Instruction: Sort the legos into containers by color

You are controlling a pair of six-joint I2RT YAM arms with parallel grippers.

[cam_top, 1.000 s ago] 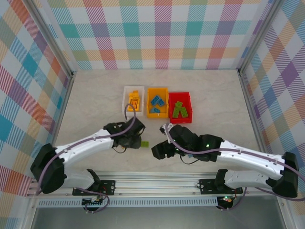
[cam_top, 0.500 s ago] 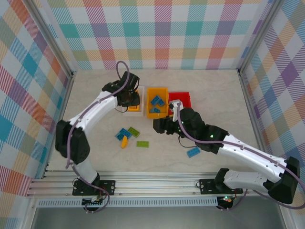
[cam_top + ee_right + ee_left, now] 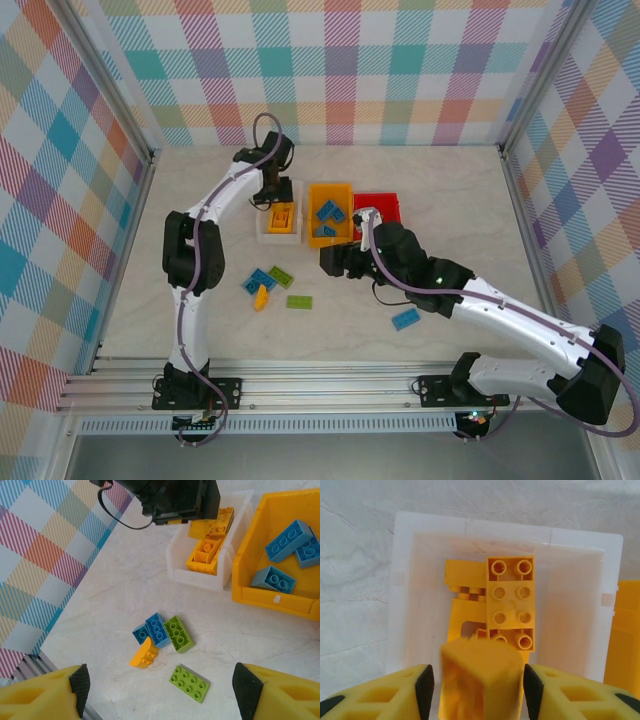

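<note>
One yellow brick [image 3: 481, 667] between fingers of left tool [image 3: 479, 682], above white bin [image 3: 402, 590].

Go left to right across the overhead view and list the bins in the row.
white bin → orange-yellow bin → red bin

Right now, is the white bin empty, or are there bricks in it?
Not empty. The white bin holds several yellow bricks, one studs-up on top of the others.
</note>
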